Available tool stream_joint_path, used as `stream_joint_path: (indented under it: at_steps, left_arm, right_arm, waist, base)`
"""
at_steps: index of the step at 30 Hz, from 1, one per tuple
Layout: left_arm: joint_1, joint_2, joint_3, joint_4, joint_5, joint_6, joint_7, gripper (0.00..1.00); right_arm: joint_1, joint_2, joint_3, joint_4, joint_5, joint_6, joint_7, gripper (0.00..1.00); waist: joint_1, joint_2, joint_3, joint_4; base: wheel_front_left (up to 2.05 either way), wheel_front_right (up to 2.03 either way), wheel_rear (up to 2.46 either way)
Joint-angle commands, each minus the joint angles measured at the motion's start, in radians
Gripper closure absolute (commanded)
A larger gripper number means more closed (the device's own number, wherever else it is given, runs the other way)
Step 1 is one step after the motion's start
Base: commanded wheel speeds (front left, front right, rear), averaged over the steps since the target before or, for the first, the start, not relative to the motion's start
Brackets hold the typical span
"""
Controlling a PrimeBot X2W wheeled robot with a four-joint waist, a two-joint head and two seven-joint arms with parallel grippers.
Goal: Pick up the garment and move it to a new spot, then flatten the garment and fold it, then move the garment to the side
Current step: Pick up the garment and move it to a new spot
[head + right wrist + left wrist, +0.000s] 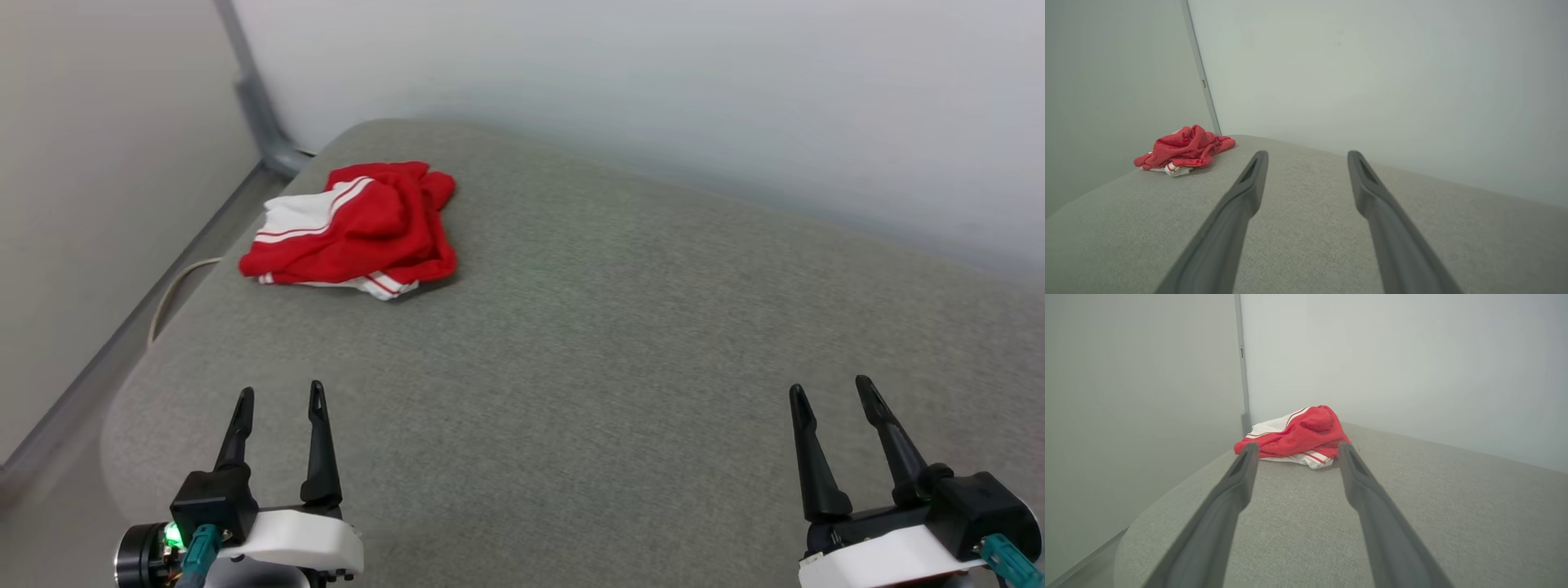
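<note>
Head view | garment (359, 224) seen crumpled far left on apparently padded tabletop (612, 367) | left end effector (281, 389), right end effector (829, 385): released, empty

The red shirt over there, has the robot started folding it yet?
Nothing looks done: the shirt lies crumpled near the far left corner of the grey surface. Both the left gripper and right gripper are open, empty, well short of it. Moving, flattening, folding and setting aside remain.
</note>
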Motion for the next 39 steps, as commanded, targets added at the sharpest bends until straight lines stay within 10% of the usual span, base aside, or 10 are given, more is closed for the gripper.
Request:
stream_joint_path:
  at_steps: [1,15,24,39]
  left_arm:
    - [-0.007,-0.001,0.005,-0.001,-0.004,0.004,-0.003,0.00]
    - [-0.013,-0.001,0.025,0.004,-0.034,0.004,-0.003,0.00]
    - [-0.164,0.012,0.119,0.015,-0.048,-0.084,-0.003,0.00]
    - [-0.675,0.209,0.217,0.205,-0.138,-0.193,-0.002,0.00]
  right_arm:
    - [-0.001,0.002,0.005,-0.003,-0.005,-0.001,-0.002,0.00]
    - [-0.020,0.002,0.018,-0.002,-0.014,-0.001,-0.002,0.00]
    - [-0.050,0.002,0.026,-0.016,-0.050,-0.001,-0.002,0.00]
    - [-0.180,-0.002,0.008,-0.141,-0.199,-0.001,-0.002,0.00]
  waist:
    - [0.0000,0.0000,0.006,0.047]
    - [0.0000,0.0000,0.029,0.085]
    - [0.0000,0.0000,0.084,0.035]
    - [0.0000,0.0000,0.384,-0.083]
  base:
    - [0.00,0.00,0.00]
    - [0.00,0.00,0.00]
    - [0.00,0.00,0.00]
    - [0.00,0.00,0.00]
